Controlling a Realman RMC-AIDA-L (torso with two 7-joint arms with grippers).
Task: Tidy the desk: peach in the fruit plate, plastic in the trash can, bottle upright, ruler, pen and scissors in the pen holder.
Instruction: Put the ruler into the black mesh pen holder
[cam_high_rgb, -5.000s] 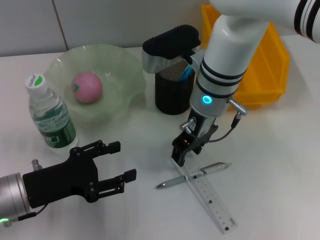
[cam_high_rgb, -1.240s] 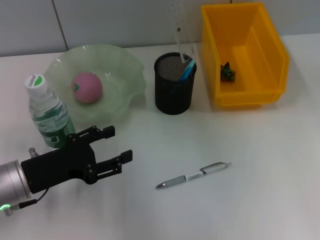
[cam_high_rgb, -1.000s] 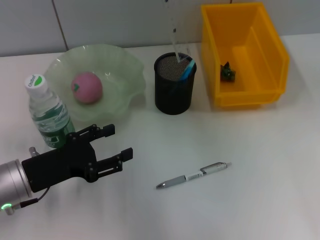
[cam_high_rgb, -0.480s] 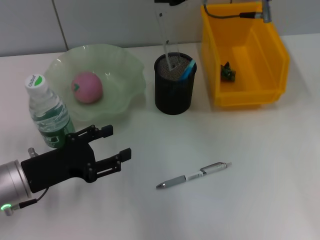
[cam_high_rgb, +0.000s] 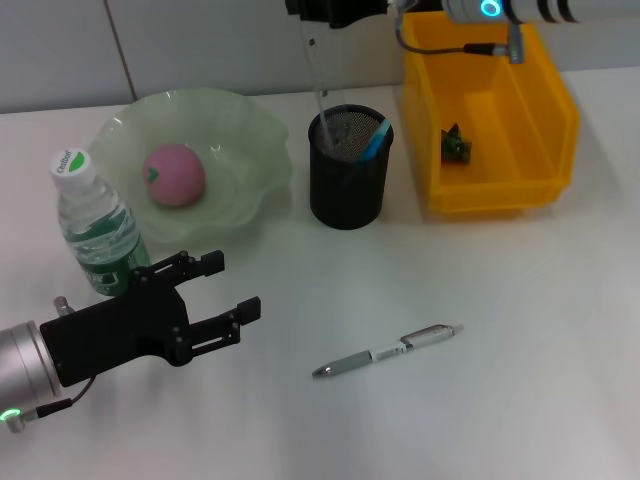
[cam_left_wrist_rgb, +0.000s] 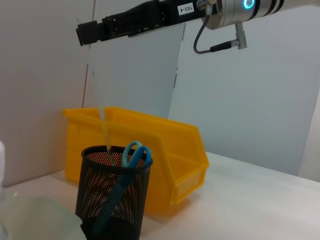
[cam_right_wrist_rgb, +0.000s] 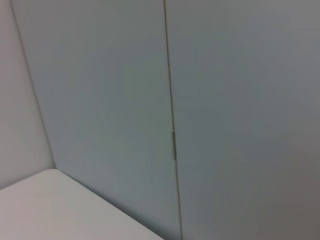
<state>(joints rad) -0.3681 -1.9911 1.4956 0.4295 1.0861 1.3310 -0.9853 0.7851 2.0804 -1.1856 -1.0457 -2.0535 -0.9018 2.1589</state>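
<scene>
Your right gripper (cam_high_rgb: 312, 12) has its jaws clamped on the top of the ruler (cam_high_rgb: 318, 85), whose lower end sits inside the pen holder (cam_high_rgb: 348, 170). It looks light, thin and springy, so hold it near an end. One ruler, one pen (cam_high_rgb: 385, 351) on the table, one pair of scissors (cam_high_rgb: 374, 139) in the holder. Left gripper (cam_high_rgb: 225, 300) waits with jaws apart, well short of the holder.

Place: a robot test bench made up as an office desk
Surface: plain white tabletop (cam_high_rgb: 520, 330)
Backdrop: bare pale wall panels (cam_right_wrist_rgb: 100, 100) with seams
Props: black mesh pen holder (cam_high_rgb: 348, 168), yellow plastic bin (cam_high_rgb: 490, 110)
</scene>
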